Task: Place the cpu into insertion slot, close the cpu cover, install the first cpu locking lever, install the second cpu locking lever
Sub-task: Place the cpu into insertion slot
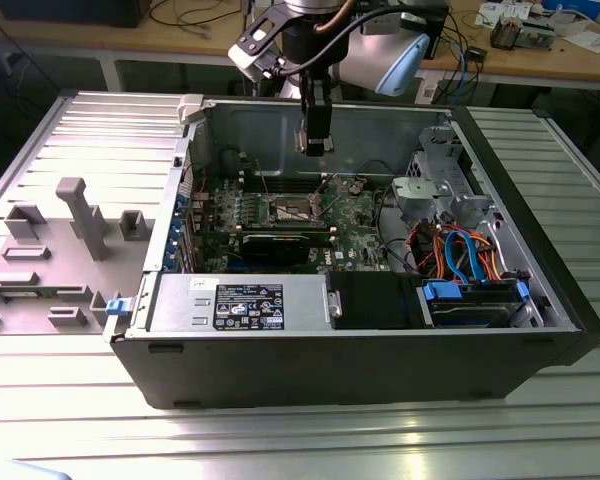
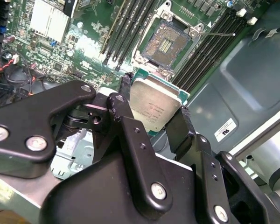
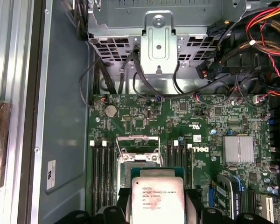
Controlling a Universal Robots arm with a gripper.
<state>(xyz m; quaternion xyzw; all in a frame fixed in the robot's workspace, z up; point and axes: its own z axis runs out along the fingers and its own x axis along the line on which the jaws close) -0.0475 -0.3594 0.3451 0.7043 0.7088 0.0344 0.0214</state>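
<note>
Now: flat silver-grey sq. cpu (image 2: 155, 106) in gripper (image 2: 154, 98)

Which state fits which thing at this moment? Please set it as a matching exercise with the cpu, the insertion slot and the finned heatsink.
Things:
1. cpu
2. insertion slot
3. finned heatsink

States:
A. ribbed top, fixed to the green board
B. clamped in the gripper, held off the board
C. open, nothing seated in it

Pairs: 1-B, 2-C, 3-A.
</note>
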